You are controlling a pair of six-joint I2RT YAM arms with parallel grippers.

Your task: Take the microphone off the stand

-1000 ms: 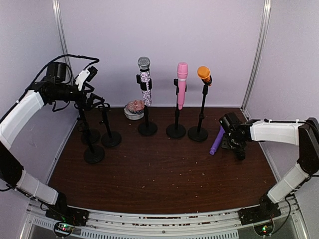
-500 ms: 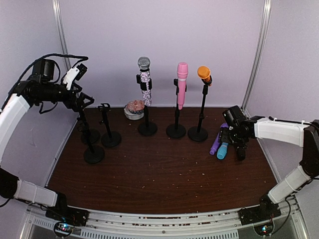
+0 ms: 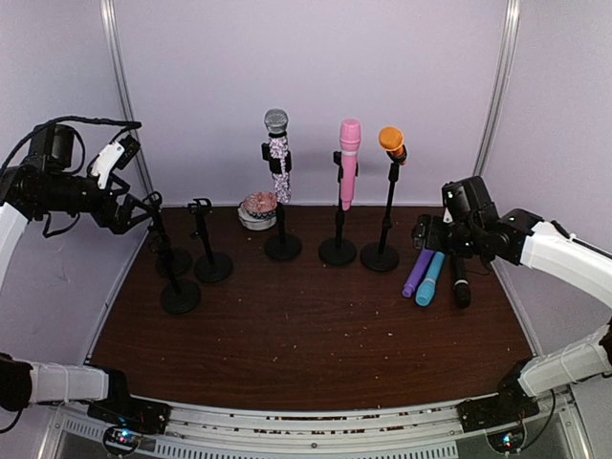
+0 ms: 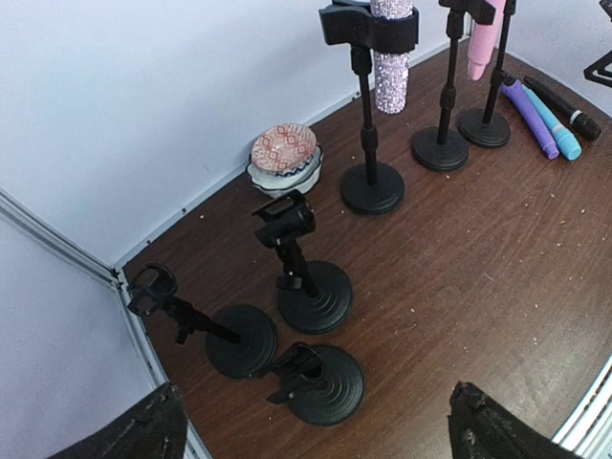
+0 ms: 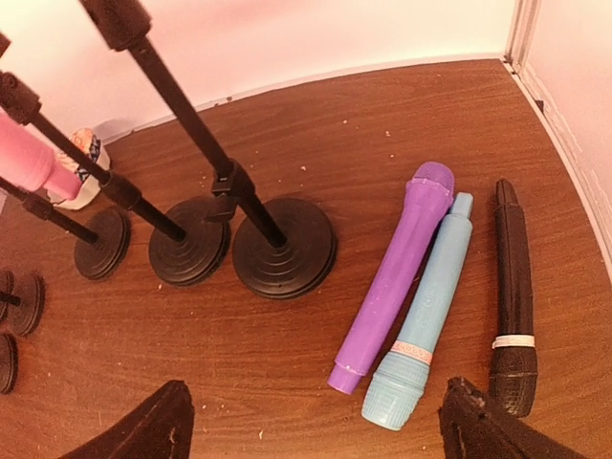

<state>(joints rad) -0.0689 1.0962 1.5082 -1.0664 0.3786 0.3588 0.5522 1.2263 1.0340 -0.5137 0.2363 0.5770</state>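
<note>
- Left gripper (image 4: 316,432): jaws spread wide, nothing held; raised over the table's (image 3: 316,344) back left corner.
- Right gripper (image 5: 316,430): jaws wide apart, nothing held; above the right edge.
- Glitter microphone (image 3: 278,158), pink microphone (image 3: 349,163), orange microphone (image 3: 391,142): each upright in its stand, along the back edge.
- Purple microphone (image 5: 394,273), blue microphone (image 5: 426,320), black microphone (image 5: 512,296): lying side by side near the right edge.
- Bare stands (image 4: 311,287), three: back left corner.

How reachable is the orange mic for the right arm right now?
Probably yes. The right gripper is open and empty, hovering just right of the stand that holds the orange mic, with nothing between them. The mic sits higher up in its clip, so the arm would need to lift.
</note>
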